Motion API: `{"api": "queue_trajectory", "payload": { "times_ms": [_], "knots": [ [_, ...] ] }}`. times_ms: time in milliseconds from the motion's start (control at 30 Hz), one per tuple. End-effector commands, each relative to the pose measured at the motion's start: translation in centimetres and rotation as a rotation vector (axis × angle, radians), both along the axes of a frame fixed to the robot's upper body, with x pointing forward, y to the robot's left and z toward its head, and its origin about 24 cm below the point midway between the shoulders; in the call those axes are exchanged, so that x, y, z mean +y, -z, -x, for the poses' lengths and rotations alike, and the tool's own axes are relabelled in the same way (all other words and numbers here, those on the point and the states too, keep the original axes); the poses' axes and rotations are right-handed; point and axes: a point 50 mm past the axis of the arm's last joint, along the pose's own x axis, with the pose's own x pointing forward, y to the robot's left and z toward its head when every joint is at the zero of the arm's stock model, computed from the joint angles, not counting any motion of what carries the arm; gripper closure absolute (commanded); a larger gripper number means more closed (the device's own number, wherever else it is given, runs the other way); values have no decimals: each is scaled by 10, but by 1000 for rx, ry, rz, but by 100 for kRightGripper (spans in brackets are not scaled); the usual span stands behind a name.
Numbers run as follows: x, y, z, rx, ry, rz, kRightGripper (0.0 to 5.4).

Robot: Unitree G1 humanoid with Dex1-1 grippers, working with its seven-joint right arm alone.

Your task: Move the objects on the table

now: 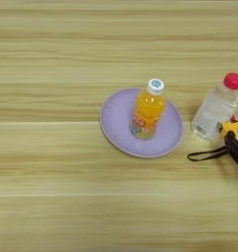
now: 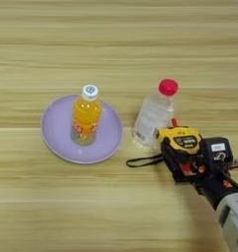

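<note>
A small orange-juice bottle [image 1: 148, 109] with a white cap stands upright on a lilac plate [image 1: 116, 118] in the middle of the table [image 1: 52, 162]. Right of the plate stands a clear bottle [image 2: 154, 115] with a red cap. Close to that bottle's base on its right is the yellow-black tape measure [image 2: 181, 139], its black strap [image 2: 143, 161] trailing left over the wood. My right gripper [image 2: 185, 155] comes in from the lower right and is shut on the tape measure, one black finger [image 2: 172, 165] lying along its near side. Whether the tape measure rests on the table I cannot tell.
The silver forearm [image 2: 234, 221] crosses the lower right corner. The clear bottle stands only a small gap away from the held tape measure. Bare wood stretches to the left of the plate, behind it and along the front.
</note>
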Motion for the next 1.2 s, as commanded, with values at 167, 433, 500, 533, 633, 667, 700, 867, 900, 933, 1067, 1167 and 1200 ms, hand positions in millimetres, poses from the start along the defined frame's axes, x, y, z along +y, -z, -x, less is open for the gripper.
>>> {"api": "queue_trajectory", "payload": {
  "times_ms": [167,433,500,533,633,667,700,867,900,933,1067,1167,1200],
  "knots": [
    [-23,-31,-25,-146,59,121,112],
    [-29,-27,-32,-136,82,131,112],
    [-34,-25,-34,-128,103,134,112],
    [-37,-23,-35,-123,116,137,112],
    [-47,-17,-38,-102,163,160,112],
    [-50,-16,-38,-97,175,165,112],
    [-53,-15,-38,-94,185,167,112],
    [-65,-6,-41,-79,220,168,112],
    [-66,-5,-42,-79,225,168,112],
    [-68,-4,-42,-78,229,168,112],
    [-76,2,-45,-65,254,172,112],
    [-80,11,-46,-43,262,171,112],
    [-81,13,-46,-36,263,172,113]
  ]
}}
